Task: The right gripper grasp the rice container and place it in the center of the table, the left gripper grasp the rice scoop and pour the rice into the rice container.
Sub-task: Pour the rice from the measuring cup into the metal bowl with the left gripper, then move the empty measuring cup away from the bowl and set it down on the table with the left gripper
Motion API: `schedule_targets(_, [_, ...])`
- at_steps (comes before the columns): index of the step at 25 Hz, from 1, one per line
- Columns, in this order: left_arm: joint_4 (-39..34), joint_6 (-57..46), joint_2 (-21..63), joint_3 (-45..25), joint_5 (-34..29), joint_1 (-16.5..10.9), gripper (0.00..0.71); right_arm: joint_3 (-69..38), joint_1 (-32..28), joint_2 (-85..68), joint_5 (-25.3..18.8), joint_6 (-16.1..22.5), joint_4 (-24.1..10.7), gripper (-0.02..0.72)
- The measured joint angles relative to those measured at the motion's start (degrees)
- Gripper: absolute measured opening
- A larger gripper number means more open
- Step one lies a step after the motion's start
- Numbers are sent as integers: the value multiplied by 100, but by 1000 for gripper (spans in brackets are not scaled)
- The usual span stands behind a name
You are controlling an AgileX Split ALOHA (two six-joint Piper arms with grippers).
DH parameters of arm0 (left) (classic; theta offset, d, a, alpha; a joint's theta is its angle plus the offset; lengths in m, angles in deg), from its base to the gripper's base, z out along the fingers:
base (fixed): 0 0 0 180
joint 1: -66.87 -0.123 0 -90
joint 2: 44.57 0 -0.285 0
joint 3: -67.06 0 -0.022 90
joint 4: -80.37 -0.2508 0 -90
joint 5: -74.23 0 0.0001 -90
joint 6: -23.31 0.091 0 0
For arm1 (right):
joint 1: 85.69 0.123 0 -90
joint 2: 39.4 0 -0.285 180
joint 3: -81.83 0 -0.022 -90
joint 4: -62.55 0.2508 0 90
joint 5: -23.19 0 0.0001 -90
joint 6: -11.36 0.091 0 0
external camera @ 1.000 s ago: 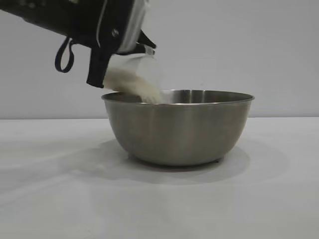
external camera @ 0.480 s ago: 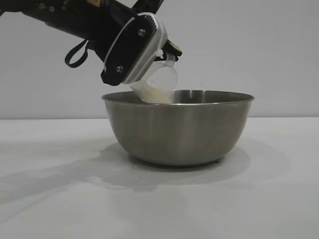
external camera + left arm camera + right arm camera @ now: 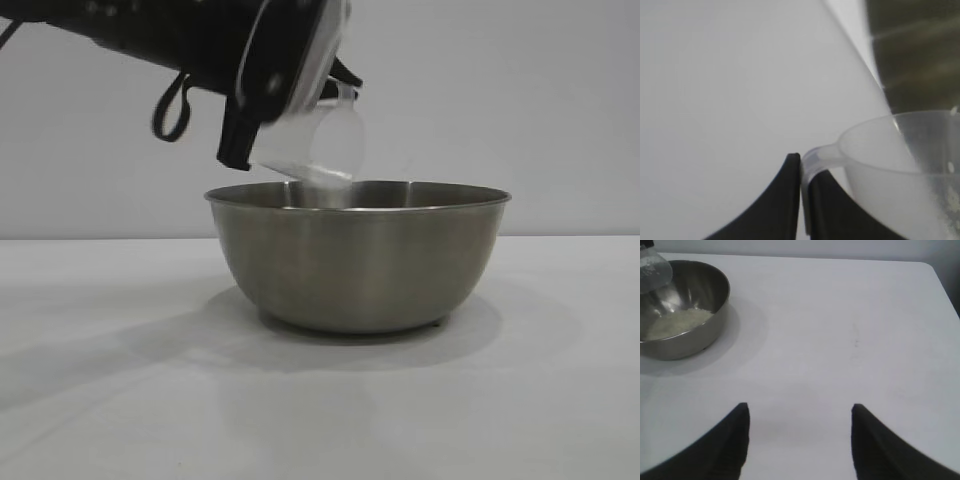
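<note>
left gripper (image 3: 801,172) pinched rice scoop (image 3: 318,145) by its tab, tipped over rice container (image 3: 358,255) | rice (image 3: 677,321) inside container, on table (image 3: 320,400) | right gripper (image 3: 799,432) fingers apart, empty, well away

— Light? Even and soft from overhead; the steel bowl (image 3: 358,255) casts a pale shadow on the white tabletop (image 3: 320,400), spreading toward 3 o'clock.

— Focus? Exterior view crisp. Left wrist view blurred, the plastic cup (image 3: 900,170) hazy; right wrist view's dark fingers (image 3: 737,440) soft-edged.
</note>
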Motion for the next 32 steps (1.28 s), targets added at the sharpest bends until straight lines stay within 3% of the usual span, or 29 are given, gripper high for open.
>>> schedule_targets(2, [751,-1554,0,0,15,0,0,0,0,0,0,0,0,373])
schedule_targets(4, [1027,-3265,86,-106,15,-110,0,0,0,0,0,0,0,373])
schedule_targets(7, [856,-5941,275,-516,303,-502,0,0,0,0,0,0,0,373])
schedule_targets(10, [707,-7083,348,-1183,1179,-1060,0,0,0,0,0,0,0,373])
schedule_targets(15, [358,-7343,274,-2004,1562,-1914,0,0,0,0,0,0,0,373])
schedule_targets(18, [232,-7306,-23,-2096,1571,-2156,0,0,0,0,0,10,0,373])
schedule_targets(25, [220,-7282,-934,-2096,1586,-2207,0,0,0,0,0,10,0,373])
schedule_targets(32, [210,-7280,-1066,-2195,1600,-2207,0,0,0,0,0,10,0,373])
